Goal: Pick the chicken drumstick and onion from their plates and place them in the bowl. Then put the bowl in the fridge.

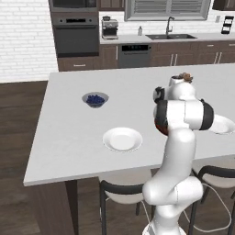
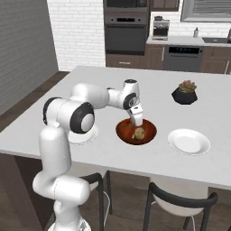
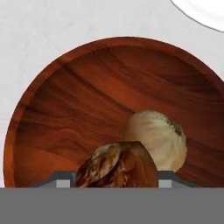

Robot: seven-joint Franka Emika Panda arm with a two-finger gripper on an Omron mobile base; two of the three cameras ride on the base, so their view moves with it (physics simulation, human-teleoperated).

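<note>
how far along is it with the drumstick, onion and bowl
Done: the onion already lies in the bowl, and both plates are bare. In hand: the gripper holds the chicken drumstick just over the bowl, beside the onion, apparently not yet released. Left: letting it go, then carrying the bowl to the fridge.

Home kitchen, wall oven (image 1: 76, 34), sink faucet (image 1: 169, 25), dishwasher (image 1: 134, 56), island counter (image 1: 69, 133)
</note>
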